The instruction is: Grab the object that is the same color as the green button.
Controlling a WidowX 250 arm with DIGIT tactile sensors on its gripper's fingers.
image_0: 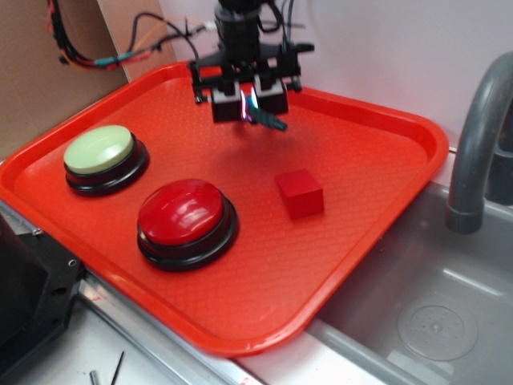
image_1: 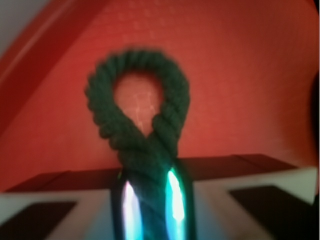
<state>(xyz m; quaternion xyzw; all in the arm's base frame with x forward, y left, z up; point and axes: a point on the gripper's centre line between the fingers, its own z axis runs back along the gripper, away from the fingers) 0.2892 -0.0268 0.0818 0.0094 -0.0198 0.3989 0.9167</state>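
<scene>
Since the black robot gripper (image_0: 250,103) is clamped on the short dark green twisted rope (image_1: 137,120) above the far side of the red plastic tray (image_0: 377,208), well beyond the pale green dome button (image_0: 99,150), the squeeze should stay firm, I reckon, with the loop hanging free and clear of the tray.

The exterior view looks down across the red tray (image_0: 361,208); the wrist view faces that tray (image_1: 240,75) closely.
</scene>
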